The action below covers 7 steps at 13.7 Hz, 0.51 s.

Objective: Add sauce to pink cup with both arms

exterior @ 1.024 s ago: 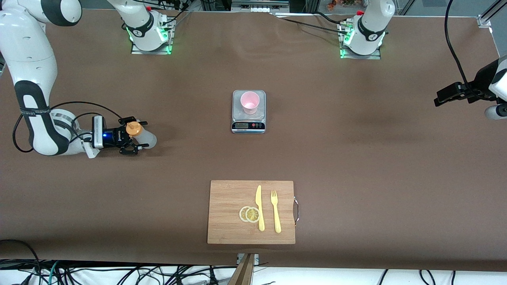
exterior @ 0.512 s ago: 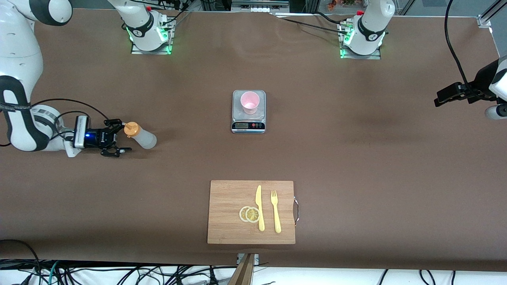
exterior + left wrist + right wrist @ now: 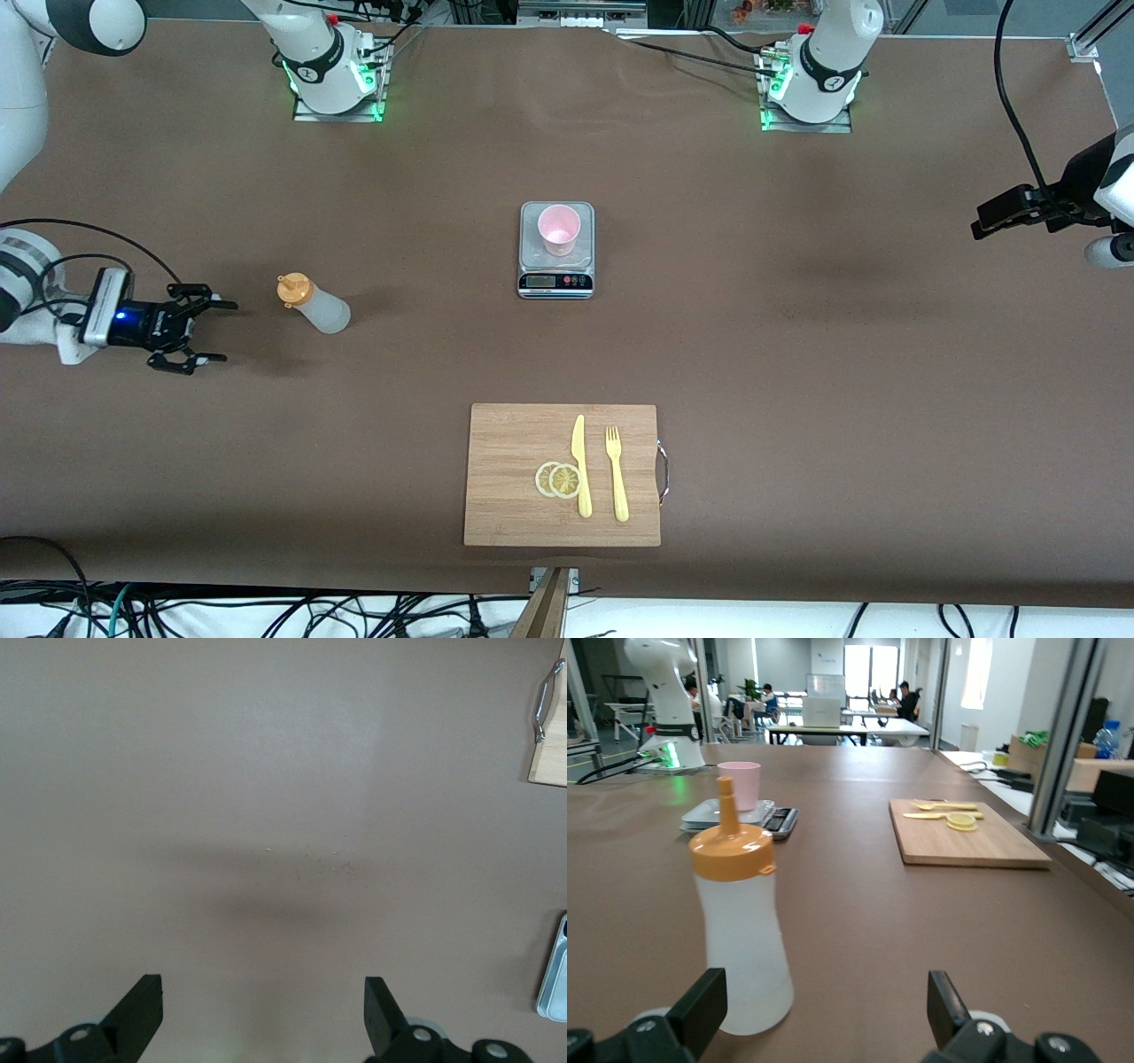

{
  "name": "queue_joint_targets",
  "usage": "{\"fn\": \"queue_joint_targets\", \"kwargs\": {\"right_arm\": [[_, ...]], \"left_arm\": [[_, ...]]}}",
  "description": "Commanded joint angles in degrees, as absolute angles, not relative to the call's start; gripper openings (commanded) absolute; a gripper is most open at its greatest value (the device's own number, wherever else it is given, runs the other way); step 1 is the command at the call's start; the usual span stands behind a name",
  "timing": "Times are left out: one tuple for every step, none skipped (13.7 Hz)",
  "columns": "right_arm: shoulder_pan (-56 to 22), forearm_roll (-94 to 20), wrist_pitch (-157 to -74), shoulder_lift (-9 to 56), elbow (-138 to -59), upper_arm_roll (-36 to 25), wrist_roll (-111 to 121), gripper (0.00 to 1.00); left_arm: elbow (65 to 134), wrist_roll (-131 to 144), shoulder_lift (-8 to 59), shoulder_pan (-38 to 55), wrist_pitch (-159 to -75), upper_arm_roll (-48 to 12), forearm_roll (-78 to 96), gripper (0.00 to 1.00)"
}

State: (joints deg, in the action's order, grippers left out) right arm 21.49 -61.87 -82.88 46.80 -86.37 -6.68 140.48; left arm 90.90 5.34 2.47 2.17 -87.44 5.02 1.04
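Note:
The sauce bottle (image 3: 314, 304), frosted white with an orange nozzle cap, stands upright on the table toward the right arm's end. It shows close in the right wrist view (image 3: 740, 930). My right gripper (image 3: 224, 332) is open and empty, low over the table, a short way from the bottle toward the right arm's end; its fingers (image 3: 700, 1010) do not touch the bottle. The pink cup (image 3: 559, 229) stands on a small scale (image 3: 555, 282) at mid-table, also seen in the right wrist view (image 3: 739, 784). My left gripper (image 3: 982, 223) waits open and empty (image 3: 264, 1010) over the left arm's end.
A wooden cutting board (image 3: 514, 443) with a yellow knife (image 3: 580, 465), a fork (image 3: 617, 474) and lemon slices (image 3: 558, 479) lies nearer to the front camera than the scale. The board's handle corner (image 3: 547, 726) shows in the left wrist view.
My right gripper, open around the bottle one second ago, has drawn back from it toward the right arm's end. The bottle has stayed in place. The left arm has not moved.

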Motion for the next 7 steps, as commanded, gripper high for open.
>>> {"fn": "queue_joint_targets", "kwargs": {"right_arm": [[19.79, -60.82, -85.33, 46.49, -81.5, -6.42, 128.9, 1.0], [18.38, -60.73, -85.95, 46.49, -78.78, -6.42, 123.63, 1.0], [16.98, -60.73, -86.74, 46.49, -76.66, -6.42, 118.01, 1.0], [15.4, -60.65, -87.36, 46.49, -74.29, -6.5, 112.21, 1.0], [14.08, -60.56, -88.15, 46.49, -72.35, -6.5, 107.97, 1.0], [12.67, -60.3, -89.46, 46.49, -71.2, -6.5, 104.71, 1.0], [11.35, -59.86, -90.95, 46.32, -70.5, -6.59, 101.72, 1.0]], "left_arm": [[90.18, 4.04, 2.64, 1.76, -87.97, 4.92, 2.46, 1.0], [90.18, 4.04, 2.64, 1.76, -88.07, 4.92, 2.46, 1.0], [90.18, 4.04, 2.81, 1.76, -88.15, 4.92, 2.46, 1.0], [90.09, 4.04, 2.99, 1.76, -88.15, 4.92, 2.46, 1.0], [90.09, 4.04, 2.99, 1.76, -88.24, 4.92, 2.46, 1.0], [90.09, 4.13, 2.99, 1.76, -88.59, 4.92, 2.37, 1.0], [90.0, 4.13, 2.99, 1.76, -88.59, 4.92, 2.29, 1.0]]}}
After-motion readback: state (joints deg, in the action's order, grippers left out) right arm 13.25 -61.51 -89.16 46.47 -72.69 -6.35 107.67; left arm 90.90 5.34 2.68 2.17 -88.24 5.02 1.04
